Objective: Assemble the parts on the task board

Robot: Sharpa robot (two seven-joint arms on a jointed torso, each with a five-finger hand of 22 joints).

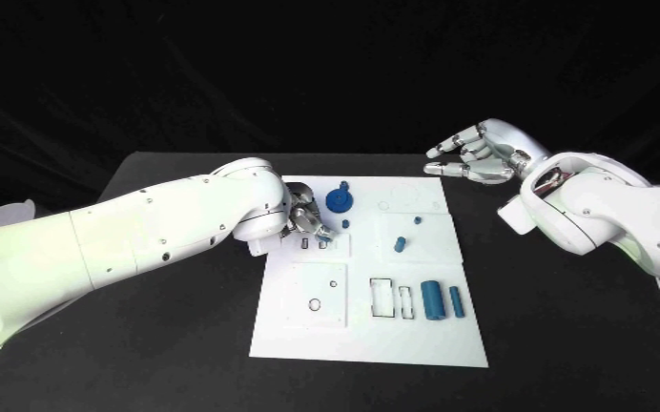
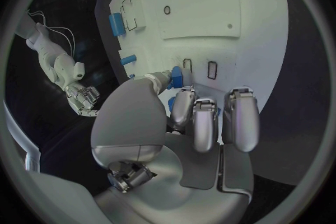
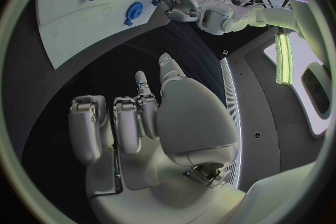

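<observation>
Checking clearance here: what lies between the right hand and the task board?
Bare black table. In the head view, the right hand hovers off the task board beyond its far right corner, nothing between.

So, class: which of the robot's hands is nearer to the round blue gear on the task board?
Left. The left hand sits over the board right beside the blue gear. The right hand hovers off the task board, beyond its far right corner.

Bright overhead light washes the task board point(image 1: 369, 331) nearly featureless white against a black desk point(image 1: 165, 355); wrist views bend straight edges and darken toward their rims.
</observation>
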